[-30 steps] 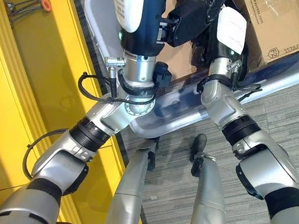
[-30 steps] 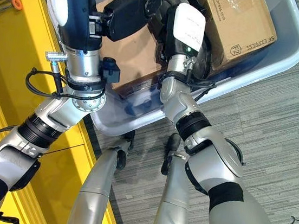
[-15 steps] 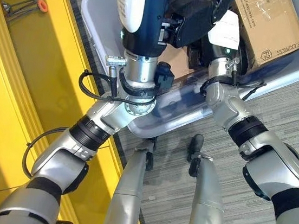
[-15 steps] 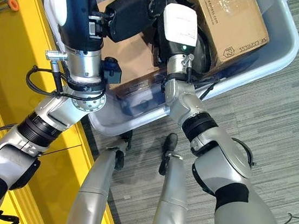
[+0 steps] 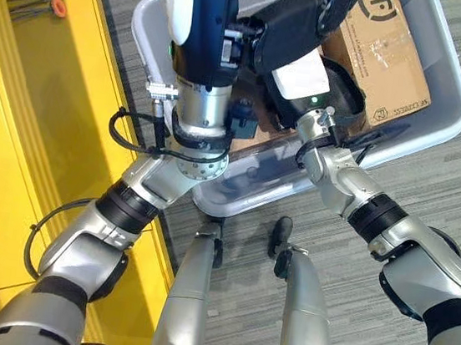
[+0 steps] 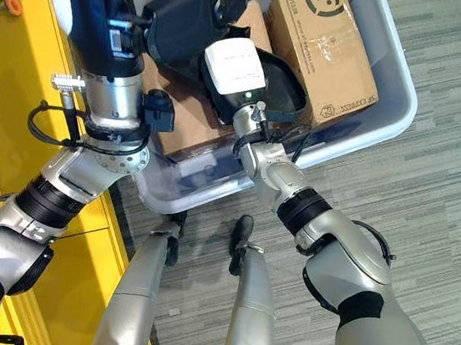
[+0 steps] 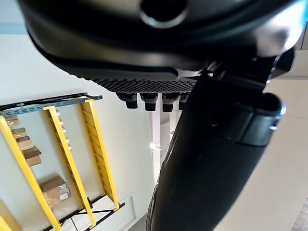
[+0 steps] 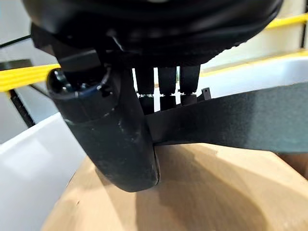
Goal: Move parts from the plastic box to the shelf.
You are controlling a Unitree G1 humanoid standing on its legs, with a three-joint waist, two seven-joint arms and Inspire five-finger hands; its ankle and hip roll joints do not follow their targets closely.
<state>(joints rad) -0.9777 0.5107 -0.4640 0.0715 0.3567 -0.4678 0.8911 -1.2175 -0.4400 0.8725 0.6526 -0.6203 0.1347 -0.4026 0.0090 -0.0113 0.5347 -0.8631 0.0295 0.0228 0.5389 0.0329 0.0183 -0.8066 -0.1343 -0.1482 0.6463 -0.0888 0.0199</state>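
Both silver-grey arms reach forward and down, elbows bent, forearms converging. The left hand (image 5: 294, 29) is raised, dark bulk turned inward; in its wrist view the fingers (image 7: 150, 101) are spread open. The right hand (image 6: 249, 86) sits lower, its fingers (image 8: 166, 79) and thumb (image 8: 110, 130) clamped on a black band.
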